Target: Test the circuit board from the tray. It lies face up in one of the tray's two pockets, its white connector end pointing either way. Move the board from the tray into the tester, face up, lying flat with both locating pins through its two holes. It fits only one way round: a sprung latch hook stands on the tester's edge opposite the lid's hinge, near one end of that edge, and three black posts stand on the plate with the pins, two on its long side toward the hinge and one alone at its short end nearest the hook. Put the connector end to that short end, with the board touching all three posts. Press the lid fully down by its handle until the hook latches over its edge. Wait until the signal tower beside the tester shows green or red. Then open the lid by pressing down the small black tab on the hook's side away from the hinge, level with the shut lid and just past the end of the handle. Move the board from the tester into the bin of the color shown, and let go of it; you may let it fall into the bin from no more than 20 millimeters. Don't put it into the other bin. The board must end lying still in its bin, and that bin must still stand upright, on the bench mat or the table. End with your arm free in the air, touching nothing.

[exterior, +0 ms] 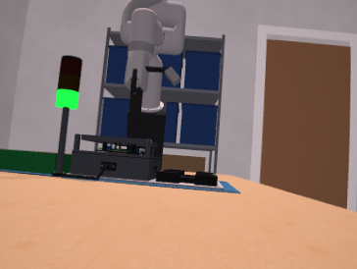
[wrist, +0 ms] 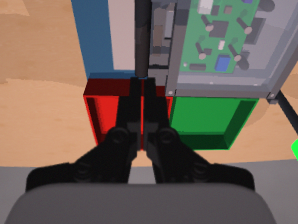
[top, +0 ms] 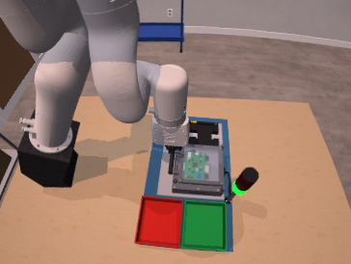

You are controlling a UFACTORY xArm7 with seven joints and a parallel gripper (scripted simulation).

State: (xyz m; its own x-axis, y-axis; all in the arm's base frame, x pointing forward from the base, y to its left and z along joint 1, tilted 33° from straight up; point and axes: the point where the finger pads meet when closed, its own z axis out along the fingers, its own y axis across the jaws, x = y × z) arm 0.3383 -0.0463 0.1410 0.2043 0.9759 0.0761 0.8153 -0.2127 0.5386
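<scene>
Inside the dark grey box-shaped tester (top: 200, 185), the green circuit board (top: 197, 165) with small chips lies face up under the clear flat lid (wrist: 272, 47), which looks shut down over it; whether the hook has caught cannot be read from these views. So the pick from the black two-pocket tray (top: 208, 131), the seating and the lid press look done. Beside the tester, the black signal tower (top: 243, 182) shows green, so the wait is over and the result points to the green open-top bin (top: 204, 224), not the red open-top bin (top: 160, 222) touching it on the blue bench mat (top: 153, 170).

Black two-finger end effector (wrist: 142, 102) has its fingers pressed together with nothing between them, pointing down along the tester's side away from the tower, over a dark bar (wrist: 142, 37) that is probably the lid handle. In the top view it hangs just beside the lid edge; contact cannot be judged.

Left, by my reading: press the small release tab, lift the lid, grasp the board, carry it low over the green bin, release, then raise the white arm (top: 166, 98) off the tan wooden surface (top: 289, 159) and everything on it. Roughly past halfway.
</scene>
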